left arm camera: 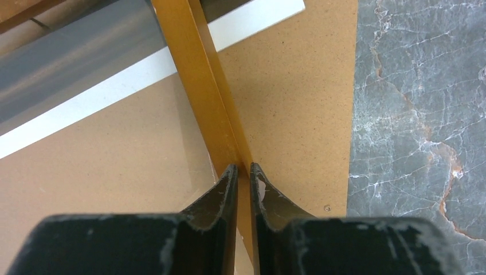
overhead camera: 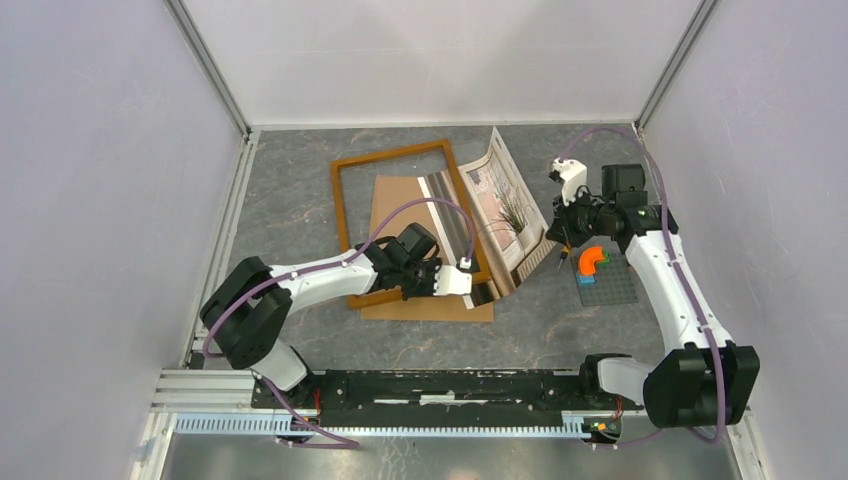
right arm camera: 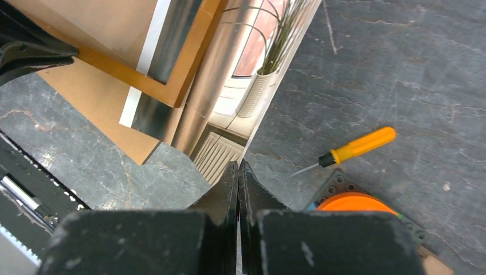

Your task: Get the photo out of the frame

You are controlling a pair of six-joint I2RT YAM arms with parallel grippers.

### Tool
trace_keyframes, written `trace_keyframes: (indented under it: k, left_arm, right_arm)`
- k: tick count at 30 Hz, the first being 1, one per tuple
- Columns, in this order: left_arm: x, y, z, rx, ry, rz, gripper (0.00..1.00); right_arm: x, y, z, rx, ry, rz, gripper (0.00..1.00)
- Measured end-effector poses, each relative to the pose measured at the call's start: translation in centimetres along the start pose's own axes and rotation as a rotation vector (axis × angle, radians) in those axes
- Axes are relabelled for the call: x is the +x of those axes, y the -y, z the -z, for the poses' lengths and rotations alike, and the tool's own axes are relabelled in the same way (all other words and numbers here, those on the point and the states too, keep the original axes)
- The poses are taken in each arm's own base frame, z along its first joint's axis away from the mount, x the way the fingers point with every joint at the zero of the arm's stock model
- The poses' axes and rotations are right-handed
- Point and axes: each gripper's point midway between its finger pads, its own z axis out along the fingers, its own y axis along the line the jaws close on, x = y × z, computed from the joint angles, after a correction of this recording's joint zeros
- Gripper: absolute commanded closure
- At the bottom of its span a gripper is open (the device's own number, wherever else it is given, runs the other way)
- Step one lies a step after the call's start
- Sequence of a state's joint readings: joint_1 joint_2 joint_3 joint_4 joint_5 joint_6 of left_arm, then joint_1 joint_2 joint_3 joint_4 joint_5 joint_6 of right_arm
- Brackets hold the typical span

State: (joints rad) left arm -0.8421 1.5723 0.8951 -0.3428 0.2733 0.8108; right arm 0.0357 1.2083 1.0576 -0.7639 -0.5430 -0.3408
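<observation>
The frame (overhead camera: pixel 342 220) lies flat mid-table over its brown fibreboard back (overhead camera: pixel 425 305). My left gripper (overhead camera: pixel 470 283) is shut on the frame's near right rail; in the left wrist view the fingers (left arm camera: pixel 226 189) pinch the orange-brown rail (left arm camera: pixel 200 74) above the fibreboard (left arm camera: pixel 298 86). The photo (overhead camera: pixel 508 205), with its plant and curtains, sticks out from the frame's right side and tilts upward. My right gripper (overhead camera: pixel 562 240) is shut on its right edge. In the right wrist view the gripper (right arm camera: pixel 238 169) clamps the photo (right arm camera: pixel 258 80) edge-on.
A yellow-handled screwdriver (right arm camera: pixel 355 146) lies on the table right of the photo. A grey baseplate (overhead camera: pixel 612 285) with an orange block (overhead camera: pixel 592 260) sits under the right arm. White walls enclose the far, left and right sides.
</observation>
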Motion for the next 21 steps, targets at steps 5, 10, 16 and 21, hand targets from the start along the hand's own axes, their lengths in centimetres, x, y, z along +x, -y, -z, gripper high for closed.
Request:
trace_keyframes:
  k: [5, 10, 16, 21]
  left_arm:
    - [0.0, 0.0, 0.0, 0.006, 0.004, -0.026, 0.78]
    - [-0.2, 0.1, -0.2, 0.019, 0.01, -0.039, 0.79]
    - [-0.5, 0.4, -0.4, 0.043, 0.011, -0.055, 0.33]
    - [-0.8, -0.2, 0.1, 0.029, 0.015, 0.025, 0.0]
  right_arm:
    - [-1.2, 0.9, 1.2, 0.077, 0.033, 0.011, 1.0]
    - [-4.7, 1.9, 3.8, 0.184, 0.134, 0.046, 1.0]
    - [-12.2, 2.2, 9.4, 0.31, 0.371, 0.118, 1.0]
    - [-15.6, 1.7, 11.7, 0.322, 0.487, 0.11, 1.0]
